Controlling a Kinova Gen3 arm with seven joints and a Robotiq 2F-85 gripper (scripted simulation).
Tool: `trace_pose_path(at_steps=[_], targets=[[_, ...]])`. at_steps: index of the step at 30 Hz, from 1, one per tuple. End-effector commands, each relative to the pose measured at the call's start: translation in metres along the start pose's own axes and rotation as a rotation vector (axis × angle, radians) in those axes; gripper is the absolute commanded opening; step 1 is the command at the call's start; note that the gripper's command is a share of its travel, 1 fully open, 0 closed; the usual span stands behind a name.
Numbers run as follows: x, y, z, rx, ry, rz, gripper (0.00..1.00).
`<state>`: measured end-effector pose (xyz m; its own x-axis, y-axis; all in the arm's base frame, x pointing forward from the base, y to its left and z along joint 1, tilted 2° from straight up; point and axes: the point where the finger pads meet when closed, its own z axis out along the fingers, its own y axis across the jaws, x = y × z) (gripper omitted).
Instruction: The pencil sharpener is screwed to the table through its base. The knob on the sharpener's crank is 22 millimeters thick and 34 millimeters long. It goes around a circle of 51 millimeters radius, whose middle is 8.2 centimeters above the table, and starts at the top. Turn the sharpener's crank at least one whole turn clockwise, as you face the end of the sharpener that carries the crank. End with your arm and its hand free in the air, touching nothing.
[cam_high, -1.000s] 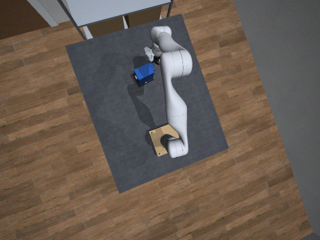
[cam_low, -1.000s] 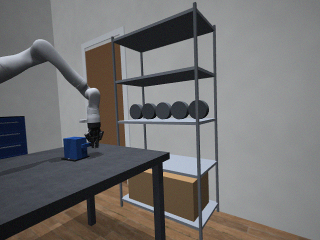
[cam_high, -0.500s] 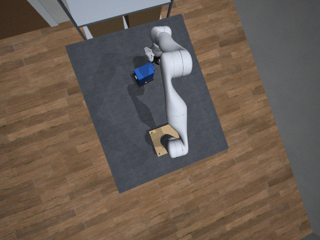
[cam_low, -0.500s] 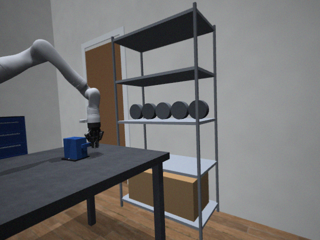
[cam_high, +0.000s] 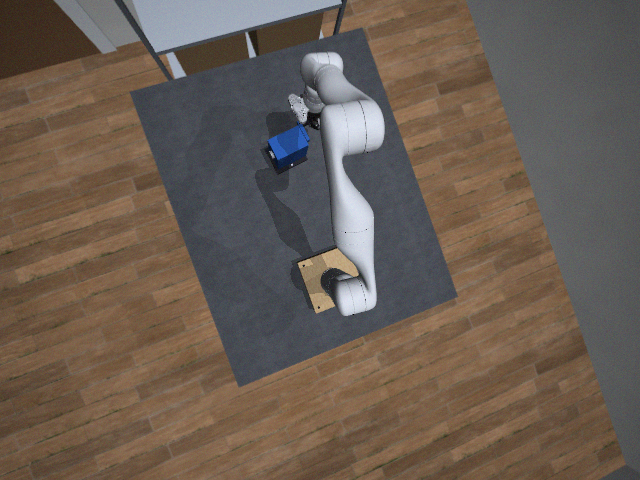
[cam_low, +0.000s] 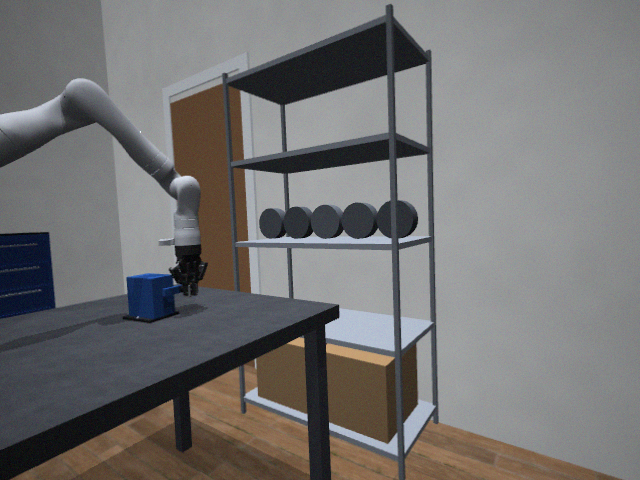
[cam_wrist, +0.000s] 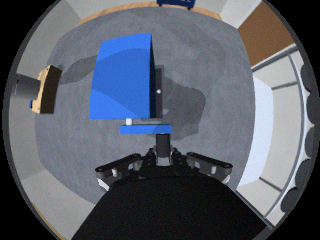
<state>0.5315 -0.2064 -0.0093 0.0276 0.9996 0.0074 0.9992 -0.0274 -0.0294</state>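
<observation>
Pencil sharpener (cam_low: 149, 295), blue, on table (cam_low: 248, 330) near shelf rack (cam_low: 393, 155); gripper (cam_low: 189, 290) clenched on crank knob (cam_wrist: 162, 142) at sharpener's end facing table's long edge, hanging vertically over it; turning judged underway, share completed undeterminable.
</observation>
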Motion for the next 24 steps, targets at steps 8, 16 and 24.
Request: trace_pose_path(at_steps=[8,16,24], targets=[[0.000,0.000,0.005,-0.002,-0.001,0.000,0.00],[0.000,-0.002,0.014,-0.002,-0.001,0.000,0.00],[0.000,-0.009,0.029,-0.002,-0.001,0.000,0.00]])
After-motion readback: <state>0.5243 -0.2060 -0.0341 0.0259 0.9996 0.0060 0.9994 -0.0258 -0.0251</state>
